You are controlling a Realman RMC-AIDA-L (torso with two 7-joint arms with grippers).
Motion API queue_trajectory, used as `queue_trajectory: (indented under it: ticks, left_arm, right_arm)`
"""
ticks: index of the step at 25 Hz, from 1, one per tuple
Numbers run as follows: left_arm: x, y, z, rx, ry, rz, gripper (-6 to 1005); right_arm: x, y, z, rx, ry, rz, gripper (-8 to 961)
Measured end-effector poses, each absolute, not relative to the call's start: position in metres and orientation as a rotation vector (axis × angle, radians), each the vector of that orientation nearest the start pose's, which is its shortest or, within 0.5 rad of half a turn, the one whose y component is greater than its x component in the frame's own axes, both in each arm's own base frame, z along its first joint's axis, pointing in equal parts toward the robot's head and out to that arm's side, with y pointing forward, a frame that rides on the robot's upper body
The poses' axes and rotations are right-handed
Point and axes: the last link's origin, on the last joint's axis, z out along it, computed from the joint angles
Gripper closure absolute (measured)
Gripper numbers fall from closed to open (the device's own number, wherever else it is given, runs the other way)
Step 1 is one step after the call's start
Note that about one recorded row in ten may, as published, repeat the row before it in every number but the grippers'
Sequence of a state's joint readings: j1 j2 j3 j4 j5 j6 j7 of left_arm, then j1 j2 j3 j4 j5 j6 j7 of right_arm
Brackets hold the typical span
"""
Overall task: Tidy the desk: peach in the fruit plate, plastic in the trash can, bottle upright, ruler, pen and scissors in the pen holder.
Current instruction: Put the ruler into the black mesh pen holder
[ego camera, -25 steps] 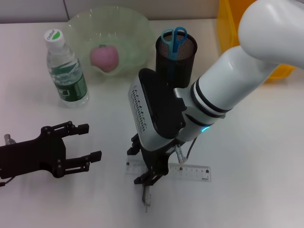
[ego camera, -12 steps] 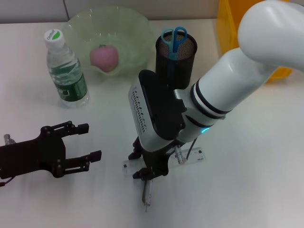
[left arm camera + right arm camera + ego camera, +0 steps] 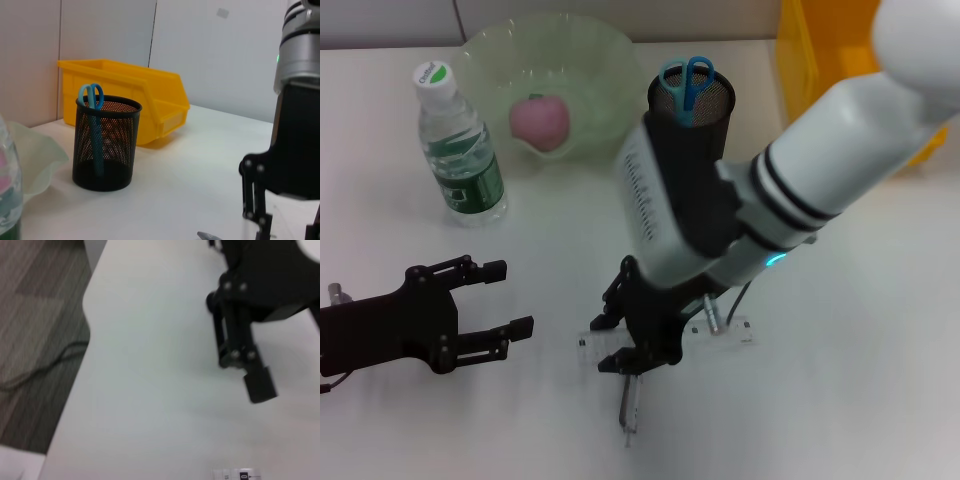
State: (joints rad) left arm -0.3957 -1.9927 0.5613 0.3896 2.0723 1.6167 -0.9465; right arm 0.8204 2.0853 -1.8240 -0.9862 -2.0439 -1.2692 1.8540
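Right gripper (image 3: 638, 345) low over the near-centre of the desk (image 3: 860, 380), fingers pinched on the clear ruler (image 3: 720, 335), which sticks out to either side of them; whether the ruler is off the surface is not clear. A pen (image 3: 629, 408) lies on the desk just nearer than the fingertips.

Left gripper (image 3: 498, 300) rests at near left, fingers spread, nothing between them.

Far centre: black mesh pen holder (image 3: 691, 118), blue-handled scissors (image 3: 686, 82) standing in it. Left of it, pale green fruit plate (image 3: 600, 60) with the peach (image 3: 540, 122) inside. Bottle (image 3: 458, 150) upright at far left. Yellow bin (image 3: 810, 50) far right.
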Motion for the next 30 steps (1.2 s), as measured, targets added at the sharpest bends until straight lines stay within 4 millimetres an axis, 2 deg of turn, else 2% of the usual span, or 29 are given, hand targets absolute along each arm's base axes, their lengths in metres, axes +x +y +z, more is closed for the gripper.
queue_trajectory:
  ticks: [7, 9, 10, 13, 14, 15, 19, 24, 30]
  left_arm:
    - [-0.330, 0.262, -0.003, -2.708, -0.487, -0.688, 202]
    - [-0.329, 0.263, -0.004, -2.711, -0.486, -0.694, 202]
    - [-0.329, 0.263, -0.004, -2.711, -0.486, -0.694, 202]
    - [-0.326, 0.263, -0.005, -2.718, -0.480, -0.708, 202]
    - [-0.325, 0.263, -0.005, -2.720, -0.477, -0.714, 202]
    - [-0.324, 0.263, -0.006, -2.723, -0.473, -0.720, 202]
    - [-0.319, 0.266, -0.008, -2.730, -0.463, -0.736, 202]
    - [-0.314, 0.268, -0.011, -2.737, -0.466, -0.758, 202]
    - [-0.309, 0.271, -0.014, -2.736, -0.457, -0.780, 202]
  right_arm:
    - [0.115, 0.332, -0.075, -3.221, -0.085, -0.045, 571]
    - [0.123, 0.334, -0.046, -3.195, -0.016, 0.152, 571]
    - [0.123, 0.334, -0.046, -3.195, -0.016, 0.152, 571]
    - [0.136, 0.334, -0.024, -3.149, 0.022, 0.357, 571]
    - [0.146, 0.333, -0.013, -3.109, 0.036, 0.480, 571]
    - [0.146, 0.333, -0.013, -3.109, 0.036, 0.480, 571]
    - [0.166, 0.330, -0.003, -3.029, 0.039, 0.728, 571]
    - [0.187, 0.325, -0.003, -2.892, 0.037, 1.002, 571]
    - [0.193, 0.320, -0.005, -2.782, 0.001, 1.140, 571]
